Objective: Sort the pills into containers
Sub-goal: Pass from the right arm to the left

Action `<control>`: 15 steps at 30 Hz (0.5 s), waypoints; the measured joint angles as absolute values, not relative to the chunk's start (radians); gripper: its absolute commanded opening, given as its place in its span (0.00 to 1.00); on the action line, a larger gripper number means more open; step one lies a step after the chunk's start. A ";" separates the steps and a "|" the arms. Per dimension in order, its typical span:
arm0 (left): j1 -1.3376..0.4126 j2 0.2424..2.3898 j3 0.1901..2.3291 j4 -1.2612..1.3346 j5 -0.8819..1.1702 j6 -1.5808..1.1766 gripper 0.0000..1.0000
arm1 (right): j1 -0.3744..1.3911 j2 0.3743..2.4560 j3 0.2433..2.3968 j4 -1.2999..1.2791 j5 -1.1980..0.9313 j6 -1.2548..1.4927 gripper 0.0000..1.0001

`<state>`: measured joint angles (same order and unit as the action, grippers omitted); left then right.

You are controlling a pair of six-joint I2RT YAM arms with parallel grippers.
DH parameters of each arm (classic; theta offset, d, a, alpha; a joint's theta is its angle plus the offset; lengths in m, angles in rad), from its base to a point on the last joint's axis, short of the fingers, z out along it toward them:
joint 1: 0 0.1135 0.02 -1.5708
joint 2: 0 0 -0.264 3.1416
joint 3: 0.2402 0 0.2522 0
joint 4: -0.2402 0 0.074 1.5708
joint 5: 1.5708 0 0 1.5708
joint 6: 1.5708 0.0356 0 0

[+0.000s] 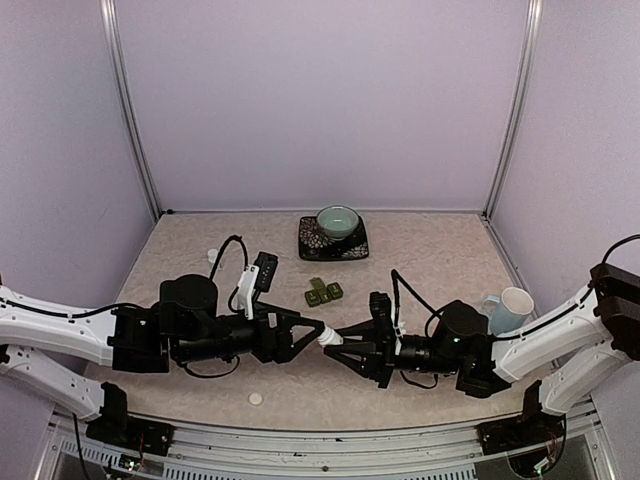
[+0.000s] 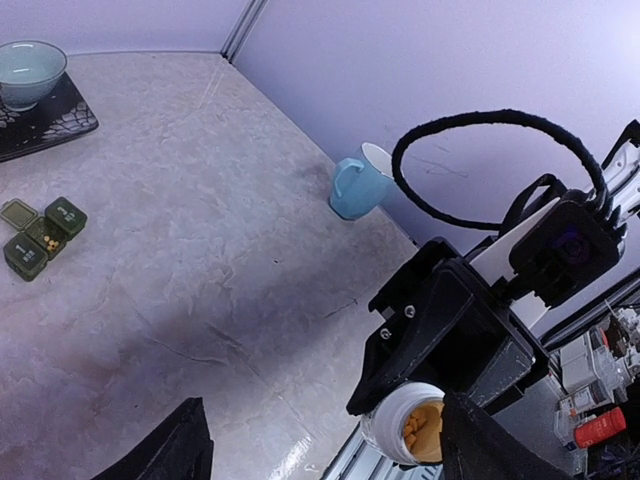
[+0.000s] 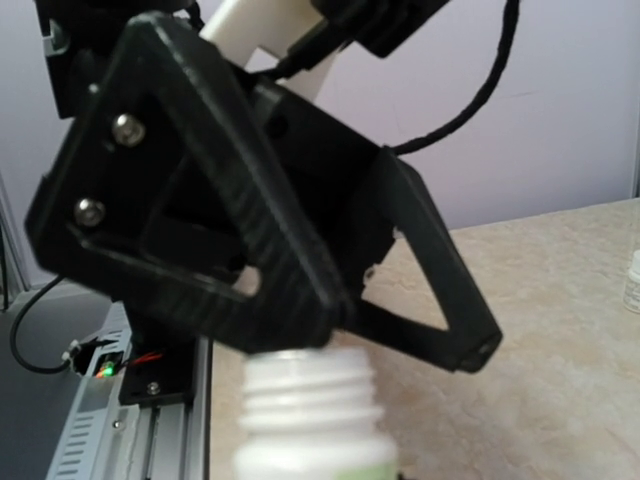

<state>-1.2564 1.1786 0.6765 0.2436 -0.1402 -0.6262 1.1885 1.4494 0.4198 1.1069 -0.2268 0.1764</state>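
The containers [image 1: 323, 292], a dark green strip of three small compartments, lie on the table beyond both grippers. In the left wrist view the containers [image 2: 42, 238] show orange pills in the middle compartment. My right gripper [image 1: 347, 343] is shut on a white pill bottle [image 1: 334, 340], held sideways above the table. Its uncapped mouth points at my left gripper [image 1: 318, 334]. The bottle [image 2: 412, 424] is partly filled with orange pills. My left gripper [image 2: 330, 452] stands open, its fingers either side of the bottle's mouth. The bottle's threaded neck [image 3: 305, 395] fills the bottom of the right wrist view.
A white cap [image 1: 256, 398] lies near the front edge by the left arm. A small white object [image 1: 212, 255] sits at the back left. A pale blue mug [image 1: 512, 305] stands at the right. A teal bowl [image 1: 337, 220] rests on a dark patterned plate [image 1: 308, 246] at the back.
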 measured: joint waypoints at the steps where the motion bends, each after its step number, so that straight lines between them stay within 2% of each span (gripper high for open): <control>1: -1.256 1.179 0.677 0.247 -0.133 -0.624 0.74 | 1.188 1.449 0.420 1.108 -0.227 0.176 0.19; 15: -1.253 1.126 0.656 0.317 -0.103 -0.625 0.81 | 1.190 1.458 0.430 1.116 -0.226 0.176 0.19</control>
